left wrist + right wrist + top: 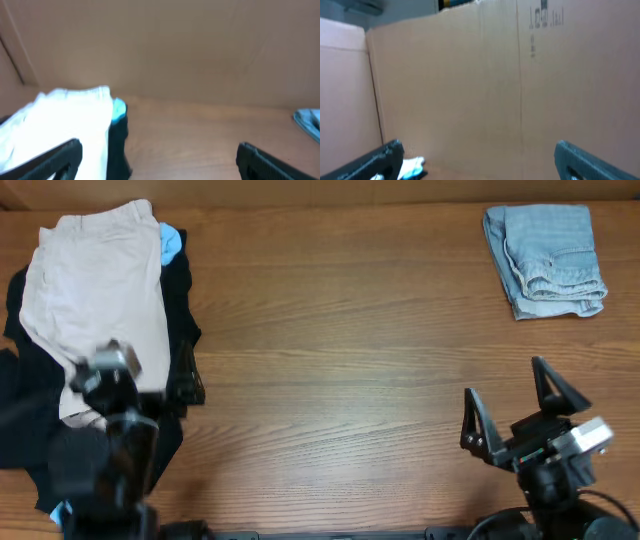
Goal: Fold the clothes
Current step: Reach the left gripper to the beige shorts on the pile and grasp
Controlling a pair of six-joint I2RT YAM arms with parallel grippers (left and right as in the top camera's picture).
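Beige khaki shorts [95,285] lie in a heap at the far left on a black garment [20,430]. A light-blue shirt [172,242] peeks out beside them. Pale denim shorts [545,260] lie folded at the far right. My left gripper [140,385] is open and empty over the near edge of the pile. In the left wrist view [159,147] its left finger is over the beige shorts [60,115], with the black garment's edge [119,145] between the fingers. My right gripper [505,380] is open and empty above bare table at the near right, also seen in the right wrist view [477,146].
The wooden table [340,330] is backed by a cardboard wall [470,75]. The left arm looks blurred in the overhead view. The denim shorts show at the right edge of the left wrist view [310,120].
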